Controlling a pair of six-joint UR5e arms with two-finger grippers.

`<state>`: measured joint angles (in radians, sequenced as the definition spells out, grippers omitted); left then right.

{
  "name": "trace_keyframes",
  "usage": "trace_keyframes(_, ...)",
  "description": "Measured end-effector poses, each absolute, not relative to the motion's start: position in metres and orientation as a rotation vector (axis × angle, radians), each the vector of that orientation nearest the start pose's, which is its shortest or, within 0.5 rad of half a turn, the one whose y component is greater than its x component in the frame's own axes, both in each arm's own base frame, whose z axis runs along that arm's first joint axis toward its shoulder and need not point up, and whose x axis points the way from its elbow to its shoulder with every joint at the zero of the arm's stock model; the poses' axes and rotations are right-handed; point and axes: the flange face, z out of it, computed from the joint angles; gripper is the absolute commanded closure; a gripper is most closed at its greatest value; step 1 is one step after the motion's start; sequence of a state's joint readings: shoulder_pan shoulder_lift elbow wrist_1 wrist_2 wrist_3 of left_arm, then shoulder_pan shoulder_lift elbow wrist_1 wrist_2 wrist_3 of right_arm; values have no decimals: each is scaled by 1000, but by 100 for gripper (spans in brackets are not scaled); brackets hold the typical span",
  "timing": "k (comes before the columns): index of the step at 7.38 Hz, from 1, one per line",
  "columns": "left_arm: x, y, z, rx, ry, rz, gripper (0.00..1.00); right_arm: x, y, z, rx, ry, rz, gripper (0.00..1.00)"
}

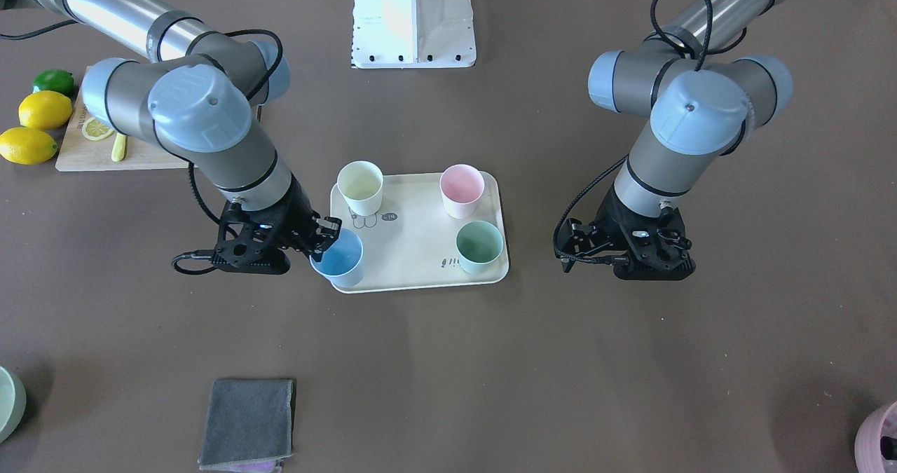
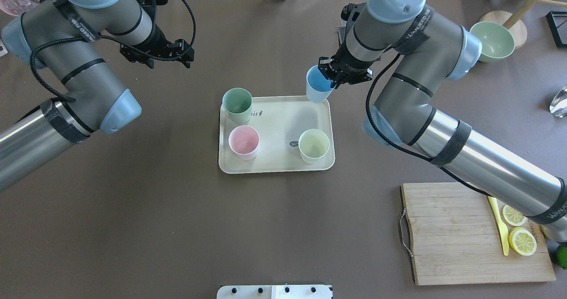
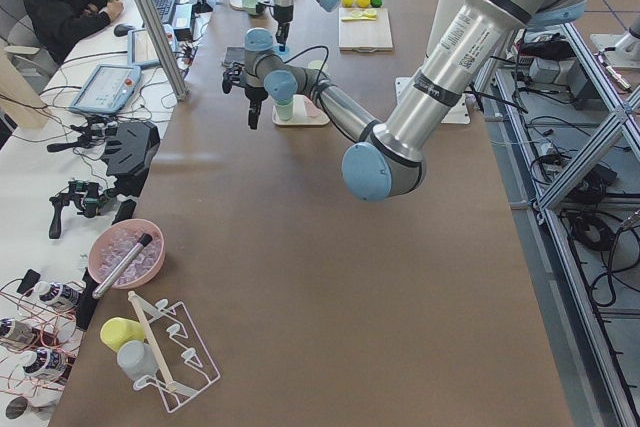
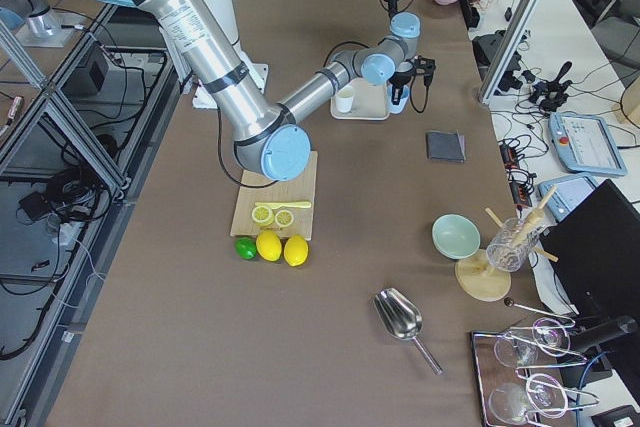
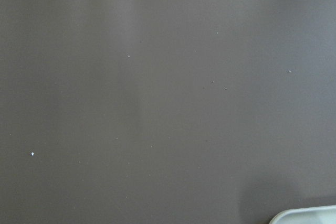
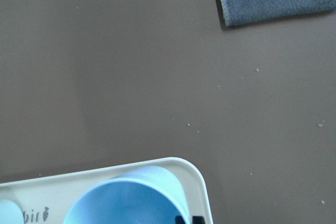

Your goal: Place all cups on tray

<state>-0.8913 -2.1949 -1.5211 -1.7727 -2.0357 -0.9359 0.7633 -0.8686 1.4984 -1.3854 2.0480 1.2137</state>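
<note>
Centre of the brown counter (image 2: 133, 210), clock read from the overhead view with twelve o'clock away from the robot: a cream rectangular tray with rounded corners and a raised rim (image 2: 277, 124) lies flat. Three small matte tapered cups stand upright on it, well apart from one another: a mint green cup (image 2: 237, 105) at the tray's ten o'clock corner, a pink cup (image 2: 243, 141) at its eight o'clock corner, and a pale yellow cup (image 2: 313, 145) at its four o'clock corner. The fourth, a light blue cup (image 2: 317, 86), is at the tray's two o'clock corner, slightly tilted, mouth up. The right hand (image 2: 331, 77) is closed on this cup's rim, one finger inside the mouth and one outside. The right wrist view shows the cup over the tray's corner; whether its base touches the tray surface cannot be determined. The left hand (image 1: 652, 256) hangs over bare counter at about ten o'clock from the tray, well apart from it, holding nothing; its fingers are wide open. A wooden cutting board (image 2: 447, 232) with lemon halves (image 2: 522, 240) lies at four o'clock of the tray. A folded grey cloth (image 1: 247, 422) lies toward one o'clock, and a pale green bowl (image 2: 491, 41) farther out at two o'clock.
</note>
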Motion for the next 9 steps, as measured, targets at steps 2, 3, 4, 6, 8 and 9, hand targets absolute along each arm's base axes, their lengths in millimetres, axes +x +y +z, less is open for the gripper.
trace_keyframes(2, 373, -612, 289, 212, 852, -62, 2, -494, -552, 249, 51, -883, 175, 2)
trace_keyframes(3, 373, -612, 289, 213, 852, -62, 2, -499, -551, 250, 52, -876, 175, 0)
trace_keyframes(4, 370, -613, 288, 220, 852, -57, 2, -500, -552, 248, 54, -875, 179, 0)
trace_keyframes(6, 348, -608, 297, 245, 849, -29, 2, -482, -569, 229, 59, -900, 203, 0)
trace_keyframes(8, 301, -596, 311, 261, 869, -9, 2, -418, -606, 219, 9, -961, 230, 0)
trace_keyframes(9, 268, -588, 326, 277, 866, 27, 2, -369, -626, 229, -12, -982, 221, 0)
